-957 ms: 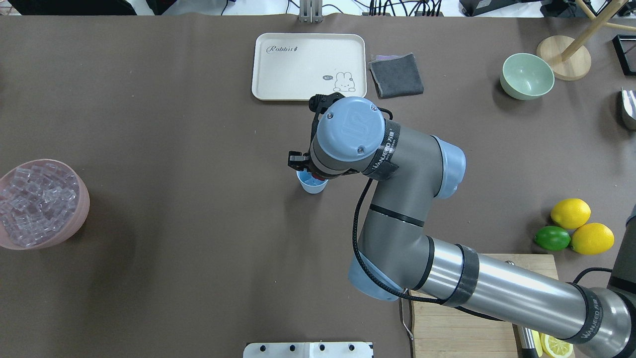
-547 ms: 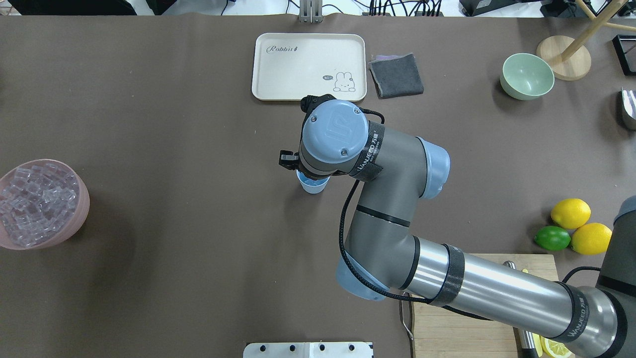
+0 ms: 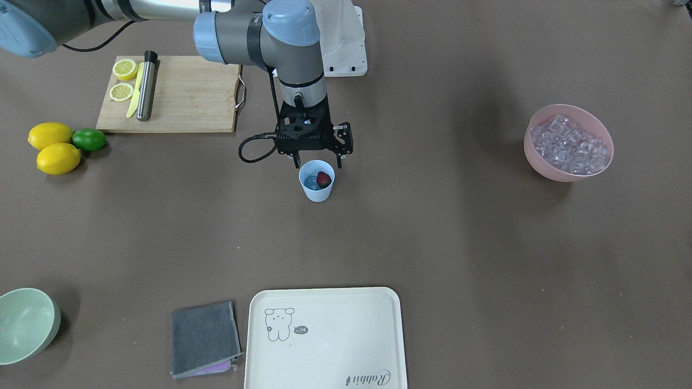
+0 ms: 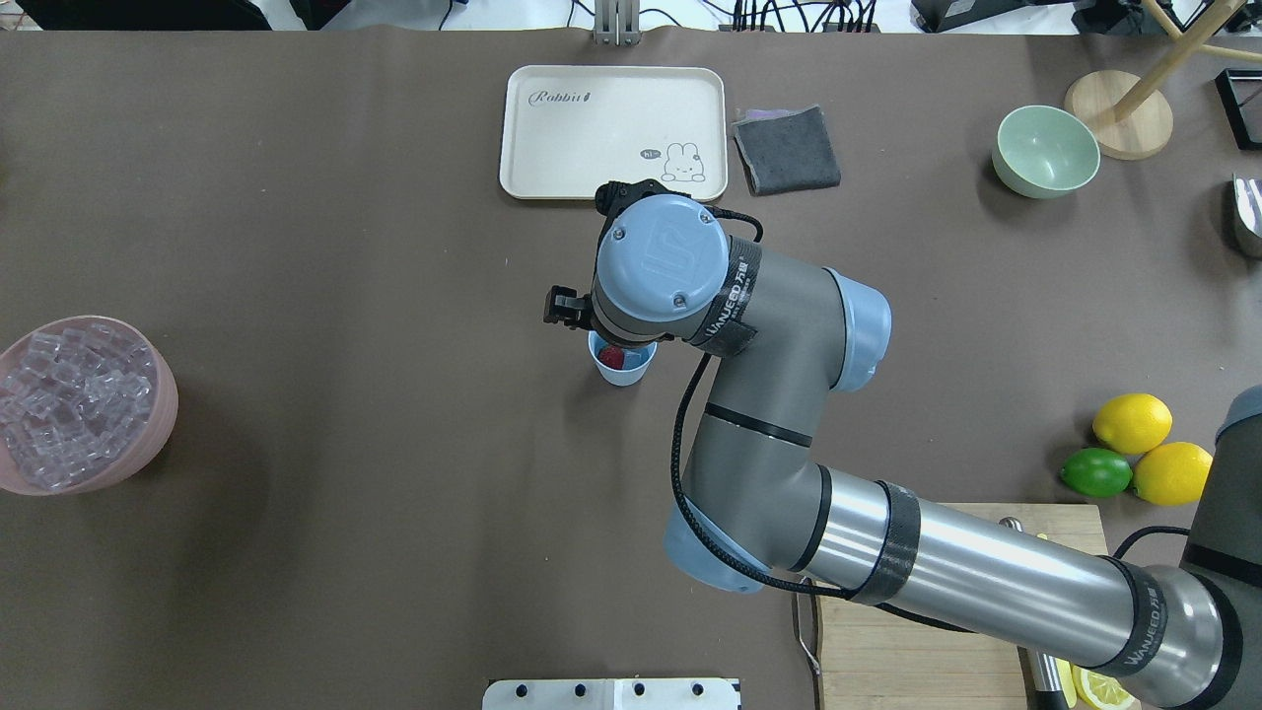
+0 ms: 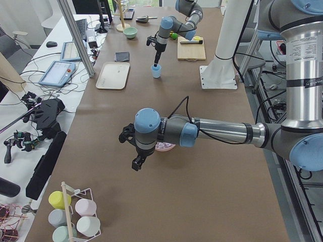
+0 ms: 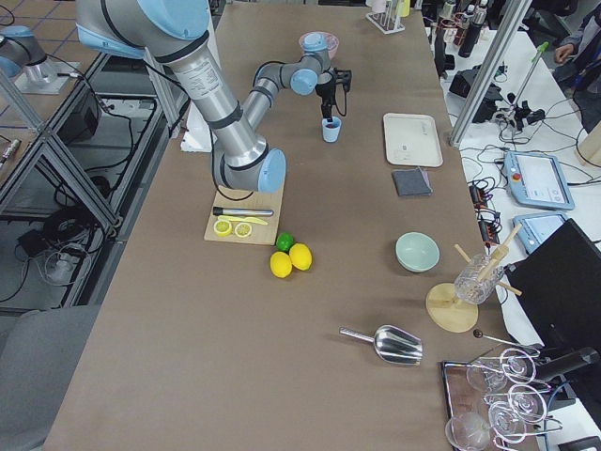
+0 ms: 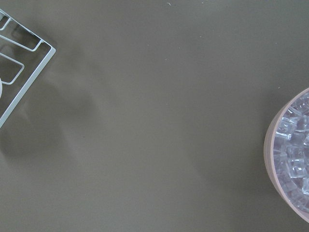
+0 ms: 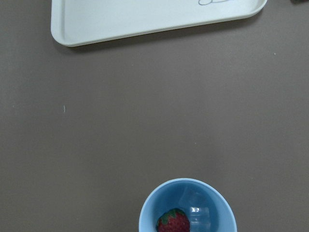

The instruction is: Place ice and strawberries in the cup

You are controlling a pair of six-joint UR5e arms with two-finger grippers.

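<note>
Brown matte table covering point(image 3: 432, 232) carries the work. On it, near mid-table, a small light blue tapered plastic cup point(image 3: 317, 188) stands upright. It is well apart from the pink bowl point(image 3: 540, 166), which is heaped with clear, glassy ice cubes point(image 3: 567, 143). The right wrist view shows the cup's contents: one small red strawberry point(image 8: 172, 223) with a green leafy top, lying against a single clear cube point(image 8: 198, 216).

Handling assessment:
- The cubes are judged hard, light and slippery. They are best pinched across two opposite flat faces, with a modest squeeze so they do not squirt out.
- The berry is judged soft and easily bruised, so it needs a gentle hold across its widest part.
- The cup looks light and easy to tip, so contact with its rim should be avoided.

Pincer findings:
- Above the cup rim hangs the right gripper point(image 3: 318, 158). Its fingers are spread wider than the cup mouth, with nothing between them and no visible contact with the cup.
- Close to the pink bowl, the left gripper point(image 5: 137, 162) shows only in the side view. Whether it is spread or clenched cannot be told.
</note>
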